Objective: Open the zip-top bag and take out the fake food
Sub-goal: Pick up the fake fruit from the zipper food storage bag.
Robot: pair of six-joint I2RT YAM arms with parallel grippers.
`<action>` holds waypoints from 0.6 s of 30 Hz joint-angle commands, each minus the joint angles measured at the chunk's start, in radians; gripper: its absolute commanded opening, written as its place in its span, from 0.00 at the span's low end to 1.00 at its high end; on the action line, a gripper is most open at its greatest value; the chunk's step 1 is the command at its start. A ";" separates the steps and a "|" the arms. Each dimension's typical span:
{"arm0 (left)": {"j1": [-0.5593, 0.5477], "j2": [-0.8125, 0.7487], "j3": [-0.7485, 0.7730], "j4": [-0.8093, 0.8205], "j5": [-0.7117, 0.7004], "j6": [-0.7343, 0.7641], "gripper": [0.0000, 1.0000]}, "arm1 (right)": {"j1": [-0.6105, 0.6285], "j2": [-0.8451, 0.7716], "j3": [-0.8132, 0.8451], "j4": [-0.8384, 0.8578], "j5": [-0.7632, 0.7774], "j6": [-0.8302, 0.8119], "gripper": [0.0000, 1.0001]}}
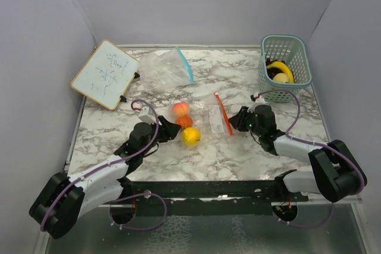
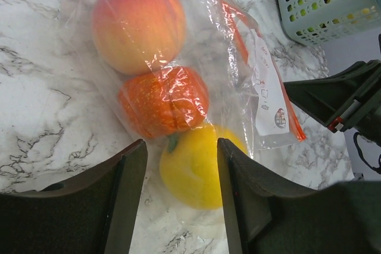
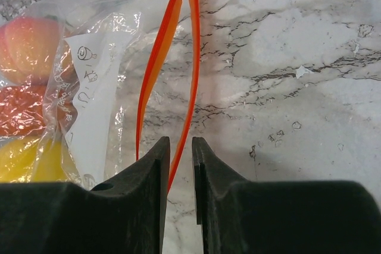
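Left arm (image 1: pixel 98 173) reaches forward and to the right from its base, wrist low; left end effector (image 1: pixel 172 130) (image 2: pixel 181 147) points toward the centre with jaws standing well apart. Right arm (image 1: pixel 297 145) is folded at the elbow and reaches forward-left, wrist low. Right end effector (image 1: pixel 234 120) (image 3: pixel 180 144) faces the left one, jaws nearly together with a narrow slit between the fingers.

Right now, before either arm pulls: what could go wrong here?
1. The right gripper sits at the end of the orange zipper; a pull could slip off it.
2. The left gripper is open astride the lemon inside the bag; closing may pinch fruit, not film.
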 commanded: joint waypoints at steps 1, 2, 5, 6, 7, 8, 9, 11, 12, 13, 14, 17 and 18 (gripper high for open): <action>0.005 0.085 -0.032 0.129 0.054 -0.055 0.50 | 0.002 0.022 -0.001 0.044 -0.011 0.008 0.23; 0.005 0.104 -0.032 0.155 0.062 -0.061 0.50 | 0.002 0.024 -0.001 0.044 -0.010 0.008 0.23; 0.005 0.154 -0.010 0.174 0.068 -0.057 0.48 | 0.002 0.031 -0.005 0.052 -0.008 0.008 0.23; 0.005 0.169 -0.002 0.175 0.069 -0.054 0.48 | 0.002 0.032 -0.005 0.051 -0.010 0.008 0.23; 0.005 0.183 0.001 0.183 0.071 -0.052 0.47 | 0.002 0.033 -0.005 0.051 -0.012 0.007 0.23; 0.005 0.198 0.004 0.200 0.079 -0.054 0.47 | 0.002 0.033 -0.006 0.050 -0.013 0.008 0.23; 0.005 0.215 0.007 0.219 0.087 -0.055 0.46 | 0.002 0.032 -0.009 0.050 -0.014 0.007 0.23; 0.005 0.250 0.017 0.249 0.100 -0.059 0.45 | 0.002 0.028 -0.013 0.052 -0.009 0.004 0.23; 0.005 0.267 0.022 0.266 0.107 -0.060 0.44 | 0.002 0.029 -0.016 0.053 -0.007 0.002 0.23; 0.005 0.286 0.028 0.276 0.115 -0.060 0.43 | 0.002 0.029 -0.017 0.053 -0.007 0.000 0.23; 0.005 0.303 0.033 0.284 0.120 -0.059 0.41 | 0.002 0.029 -0.019 0.051 -0.006 -0.001 0.23; 0.005 0.339 0.047 0.293 0.124 -0.067 0.34 | 0.001 0.018 -0.027 0.045 -0.005 -0.001 0.23; 0.005 0.348 0.049 0.296 0.122 -0.068 0.31 | 0.002 0.014 -0.032 0.048 -0.002 0.003 0.23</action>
